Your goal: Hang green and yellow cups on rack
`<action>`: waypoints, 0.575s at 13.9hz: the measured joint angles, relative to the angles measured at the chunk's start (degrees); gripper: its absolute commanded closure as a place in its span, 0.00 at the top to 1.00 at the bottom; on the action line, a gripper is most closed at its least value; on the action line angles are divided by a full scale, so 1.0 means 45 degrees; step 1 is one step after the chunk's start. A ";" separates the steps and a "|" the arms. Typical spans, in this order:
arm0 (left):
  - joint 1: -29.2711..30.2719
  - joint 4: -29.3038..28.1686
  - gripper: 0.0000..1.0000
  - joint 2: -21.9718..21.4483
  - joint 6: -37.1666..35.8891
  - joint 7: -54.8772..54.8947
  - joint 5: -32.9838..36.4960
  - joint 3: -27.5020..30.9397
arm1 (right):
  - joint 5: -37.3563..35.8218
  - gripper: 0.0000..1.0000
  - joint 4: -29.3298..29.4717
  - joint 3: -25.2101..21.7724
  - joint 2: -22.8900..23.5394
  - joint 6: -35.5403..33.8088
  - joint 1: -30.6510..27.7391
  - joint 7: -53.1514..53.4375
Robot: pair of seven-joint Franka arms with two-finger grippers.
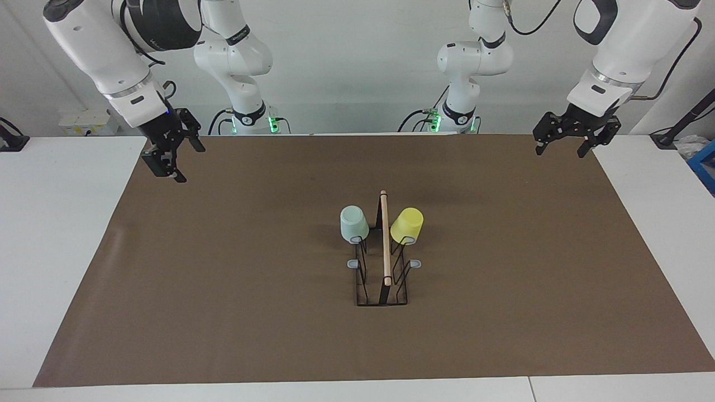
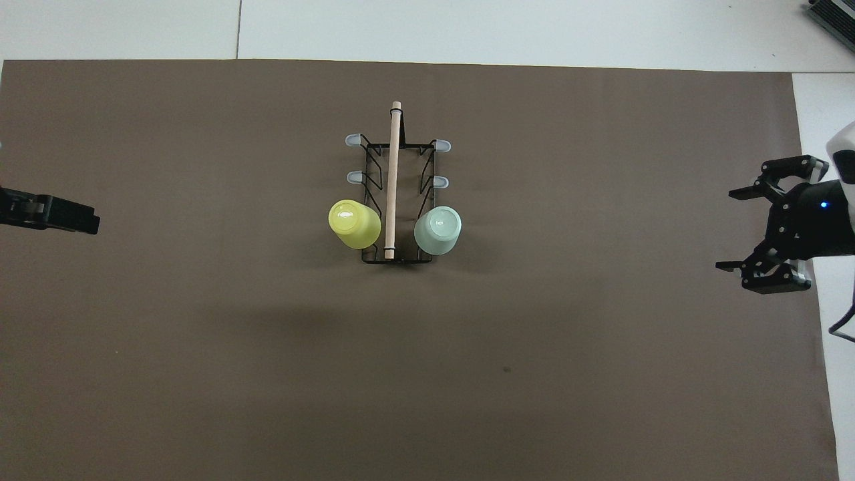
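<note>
The black wire rack (image 1: 385, 245) with a wooden rod on top stands on the middle of the brown mat; it also shows in the overhead view (image 2: 393, 180). The mint green cup (image 1: 353, 223) hangs upside down on the prong nearest the robots on the right arm's side (image 2: 438, 230). The yellow cup (image 1: 407, 225) hangs upside down on the matching prong on the left arm's side (image 2: 354, 224). My right gripper (image 1: 184, 162) is open and empty over the mat's edge at its own end (image 2: 728, 230). My left gripper (image 1: 560, 152) is open and empty over the mat's edge at its own end (image 2: 80, 219).
The other grey-tipped prongs (image 2: 353, 140) of the rack, farther from the robots, carry nothing. The brown mat (image 1: 223, 290) covers most of the white table (image 1: 56, 223). A blue box (image 1: 705, 164) lies at the table's edge at the left arm's end.
</note>
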 measured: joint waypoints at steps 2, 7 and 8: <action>0.0000 0.0000 1.00 0.0000 0.0000 0.0000 0.0000 0.0000 | -0.0002 1.00 0.0018 0.0027 -0.0069 -0.0182 0.0064 0.2833; 0.0000 0.0000 1.00 0.0000 0.0000 0.0000 0.0000 0.0000 | -0.0004 1.00 0.0059 0.0034 -0.0327 -0.0708 0.0104 0.8642; 0.0000 0.0000 1.00 0.0000 0.0000 0.0000 0.0000 0.0000 | -0.0004 1.00 0.0057 0.0036 -0.0360 -0.0736 0.0105 0.9526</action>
